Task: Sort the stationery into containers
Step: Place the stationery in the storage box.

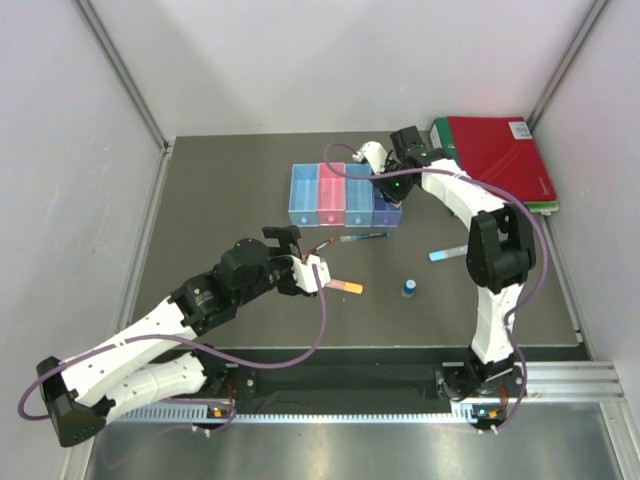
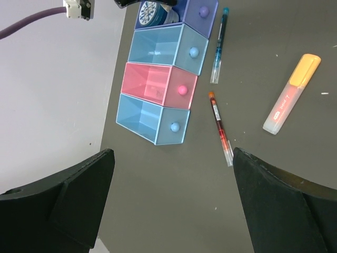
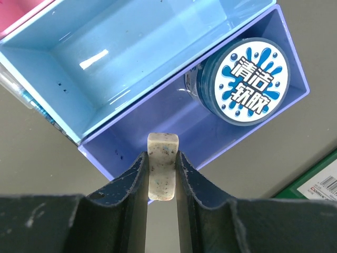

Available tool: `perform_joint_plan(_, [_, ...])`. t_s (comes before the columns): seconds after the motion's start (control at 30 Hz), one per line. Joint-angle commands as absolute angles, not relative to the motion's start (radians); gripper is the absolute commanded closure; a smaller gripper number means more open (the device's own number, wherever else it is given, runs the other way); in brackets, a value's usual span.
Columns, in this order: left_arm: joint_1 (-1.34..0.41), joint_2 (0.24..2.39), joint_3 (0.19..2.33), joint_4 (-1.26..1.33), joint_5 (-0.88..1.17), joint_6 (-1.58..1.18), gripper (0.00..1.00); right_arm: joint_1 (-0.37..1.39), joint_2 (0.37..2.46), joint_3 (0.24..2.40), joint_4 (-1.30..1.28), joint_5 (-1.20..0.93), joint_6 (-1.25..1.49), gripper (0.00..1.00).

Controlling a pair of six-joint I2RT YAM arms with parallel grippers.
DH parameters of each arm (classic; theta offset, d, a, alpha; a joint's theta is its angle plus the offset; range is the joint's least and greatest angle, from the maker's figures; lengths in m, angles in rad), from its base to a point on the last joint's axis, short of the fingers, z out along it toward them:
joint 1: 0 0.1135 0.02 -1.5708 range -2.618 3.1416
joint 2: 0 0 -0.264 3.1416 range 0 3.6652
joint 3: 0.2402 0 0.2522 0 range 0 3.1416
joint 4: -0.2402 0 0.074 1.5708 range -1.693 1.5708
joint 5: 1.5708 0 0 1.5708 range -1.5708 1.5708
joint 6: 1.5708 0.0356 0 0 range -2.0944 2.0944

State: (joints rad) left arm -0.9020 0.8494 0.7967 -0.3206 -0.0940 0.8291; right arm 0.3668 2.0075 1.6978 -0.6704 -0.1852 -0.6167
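- My right claw (image 3: 160, 163) is pinched shut on a pale speckled eraser (image 3: 161, 142); the eraser stands up straight between my two fingers.
- The eraser hangs over the near end of the purple bin (image 3: 152, 120); I cannot tell if it touches the bin.
- A round blue jar (image 3: 247, 81) lies in the other end of that purple bin; its lid is blue and white with writing on it.
- The four bins sit in a row, joined side to side; next to the purple one is a light blue bin (image 3: 105, 63), then a pink bin (image 2: 152, 84), then the end light blue bin (image 2: 150, 124).
- My left claw (image 2: 172, 158) is wide open and holds nothing; it hangs over the table (image 2: 174, 221) near the row of bins.
- A red pen (image 2: 220, 126) lies on the table just in front of the pink bin; a teal pen (image 2: 219, 45) lies in front of the purple bin and the blue one beside it.
- A pink and orange highlighter (image 2: 292, 95) lies farther out, apart from both pens.
- A light blue bar (image 1: 447, 254) and a tiny bottle with a blue cap (image 1: 409, 288) sit on the table near my right arm, apart from each other.
- A red binder (image 1: 500, 150) lies on top of a green binder (image 1: 548, 207) in the far right corner.
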Motion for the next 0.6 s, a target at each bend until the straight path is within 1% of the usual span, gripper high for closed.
perform_joint_plan(0.0, [-0.899,0.854,0.808,-0.247,-0.091,0.825,0.01,0.383,2.020,1.736,-0.626,-0.195,-0.604,0.95])
perform_joint_plan(0.1, [-0.899,0.854,0.805,-0.244,-0.089,0.827,0.01,0.387,2.022,1.732,-0.620,-0.196,-0.600,0.95])
perform_joint_plan(0.2, [-0.899,0.854,0.805,-0.242,-0.087,0.821,0.01,0.391,2.025,1.729,-0.615,-0.195,-0.601,0.90])
perform_joint_plan(0.23, [-0.899,0.856,0.805,-0.242,-0.087,0.822,0.01,0.390,2.028,1.730,-0.615,-0.195,-0.601,0.86])
perform_joint_plan(0.3, [-0.899,0.854,0.804,-0.242,-0.086,0.822,0.01,0.391,2.029,1.739,-0.617,-0.195,-0.603,0.84])
perform_joint_plan(0.37, [-0.899,0.854,0.804,-0.239,-0.084,0.822,0.01,0.393,2.036,1.746,-0.623,-0.193,-0.606,0.77])
perform_joint_plan(0.4, [-0.899,0.856,0.804,-0.238,-0.084,0.822,0.01,0.394,2.037,1.752,-0.629,-0.193,-0.607,0.69])
perform_joint_plan(0.5, [-0.899,0.859,0.807,-0.236,-0.084,0.824,0.01,0.394,2.034,1.753,-0.634,-0.196,-0.611,0.55])
perform_joint_plan(0.57, [-0.899,0.861,0.807,-0.236,-0.081,0.827,0.01,0.394,2.029,1.752,-0.632,-0.193,-0.612,0.52])
